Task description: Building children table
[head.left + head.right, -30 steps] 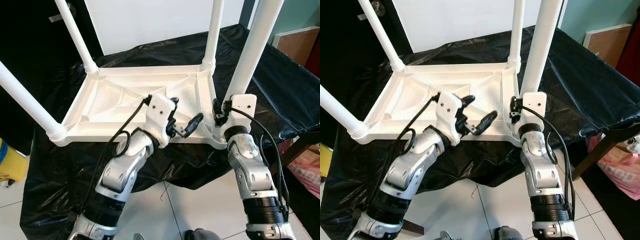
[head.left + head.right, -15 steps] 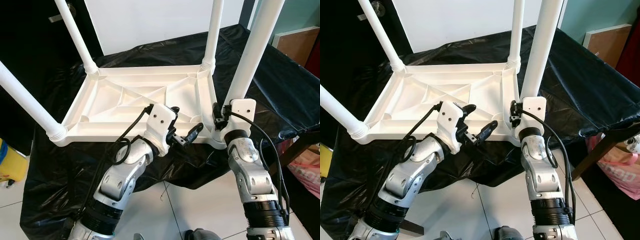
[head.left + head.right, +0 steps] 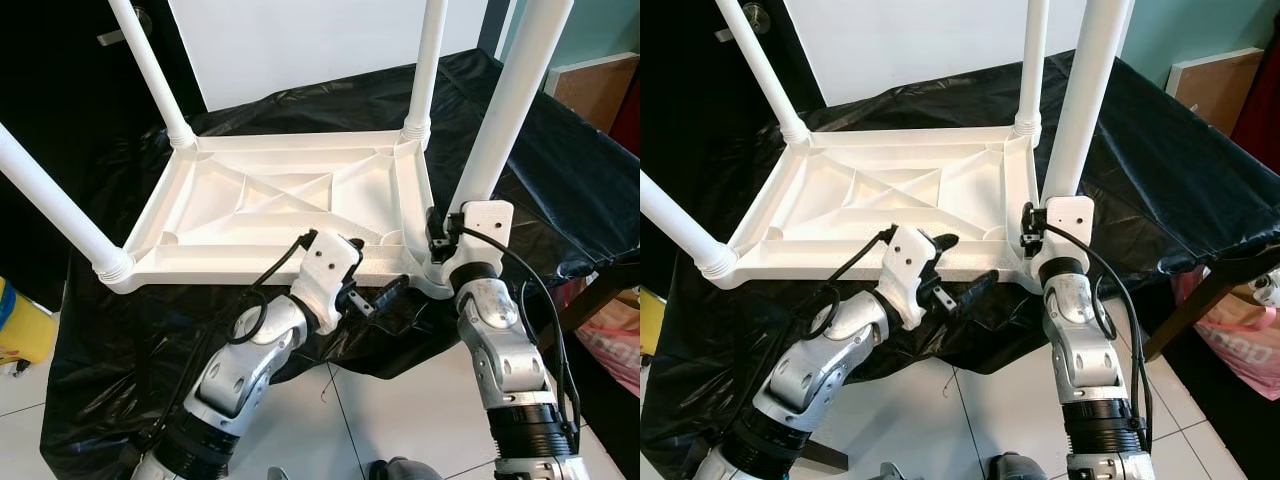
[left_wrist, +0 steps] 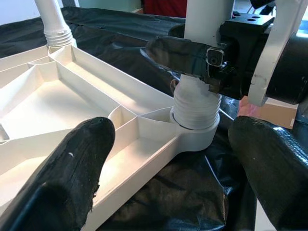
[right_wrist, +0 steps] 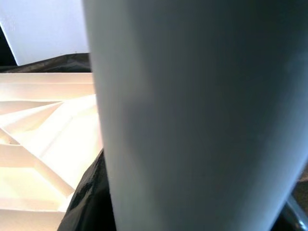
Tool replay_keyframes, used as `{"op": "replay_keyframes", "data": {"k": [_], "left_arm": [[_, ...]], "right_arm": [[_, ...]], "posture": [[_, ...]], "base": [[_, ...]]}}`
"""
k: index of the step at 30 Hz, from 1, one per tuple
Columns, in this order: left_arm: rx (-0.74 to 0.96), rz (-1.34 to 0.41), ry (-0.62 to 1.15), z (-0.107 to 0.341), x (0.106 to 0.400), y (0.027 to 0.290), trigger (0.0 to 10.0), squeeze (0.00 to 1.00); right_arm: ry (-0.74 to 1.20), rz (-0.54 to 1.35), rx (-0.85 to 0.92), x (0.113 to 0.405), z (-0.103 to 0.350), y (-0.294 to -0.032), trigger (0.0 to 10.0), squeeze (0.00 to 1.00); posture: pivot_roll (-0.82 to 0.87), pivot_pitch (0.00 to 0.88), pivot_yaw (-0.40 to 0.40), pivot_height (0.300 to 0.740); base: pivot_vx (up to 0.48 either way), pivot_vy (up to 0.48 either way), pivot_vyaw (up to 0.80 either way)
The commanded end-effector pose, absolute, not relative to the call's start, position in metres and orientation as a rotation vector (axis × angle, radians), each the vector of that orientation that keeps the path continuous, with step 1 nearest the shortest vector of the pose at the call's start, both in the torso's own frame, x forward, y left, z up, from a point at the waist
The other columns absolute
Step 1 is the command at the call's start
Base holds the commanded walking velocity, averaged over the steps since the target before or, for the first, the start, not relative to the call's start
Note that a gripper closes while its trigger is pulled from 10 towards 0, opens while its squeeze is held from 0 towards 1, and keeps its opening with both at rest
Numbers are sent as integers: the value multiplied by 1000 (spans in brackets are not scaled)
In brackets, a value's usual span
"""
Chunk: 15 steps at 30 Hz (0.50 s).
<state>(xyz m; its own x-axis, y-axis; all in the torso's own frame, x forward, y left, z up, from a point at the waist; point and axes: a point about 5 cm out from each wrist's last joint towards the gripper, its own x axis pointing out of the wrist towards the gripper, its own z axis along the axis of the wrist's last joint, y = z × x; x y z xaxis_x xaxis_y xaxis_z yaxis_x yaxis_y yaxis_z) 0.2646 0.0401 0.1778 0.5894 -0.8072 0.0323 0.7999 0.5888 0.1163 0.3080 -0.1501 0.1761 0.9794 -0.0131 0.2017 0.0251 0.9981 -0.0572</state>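
Observation:
A white plastic children's table [image 3: 270,200] lies upside down on a black-covered surface, with its legs pointing up. My right gripper [image 4: 192,53] is shut on the near right leg [image 3: 505,110] just above its threaded socket [image 4: 195,115]. One black finger crosses the leg in the left wrist view. In the right wrist view that leg [image 5: 192,120] stands very close. My left gripper [image 3: 965,265] hangs open at the table's near edge, left of that socket, with nothing between its wide-apart fingers [image 4: 72,173].
Three more legs stand at the far left [image 3: 150,70], far right [image 3: 428,60] and near left [image 3: 50,200] corners. The black sheet [image 3: 560,150] drapes over the front. A yellow object [image 3: 20,325], a brown board [image 3: 600,85] and a pink bag [image 3: 615,345] stand around; white tiles [image 3: 380,420] lie below.
My left gripper has drawn back and down, from over the table's ribbed underside to its near edge. The right gripper stays on the leg.

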Motion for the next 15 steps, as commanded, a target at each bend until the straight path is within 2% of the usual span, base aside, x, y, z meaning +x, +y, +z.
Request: {"op": "replay_keyframes", "data": {"k": [1, 15], "left_arm": [[111, -1153, -53, 173, 252, 34, 10000, 0], [146, -1210, -18, 169, 245, 34, 10000, 0]], "right_arm": [[-159, -16, -67, 307, 165, -151, 10000, 0], [-145, -21, -69, 304, 155, -154, 10000, 0]], "posture": [[-174, 89, 44, 740], [-176, 85, 53, 740]], "base": [[0, 0, 0], [0, 0, 0]]}}
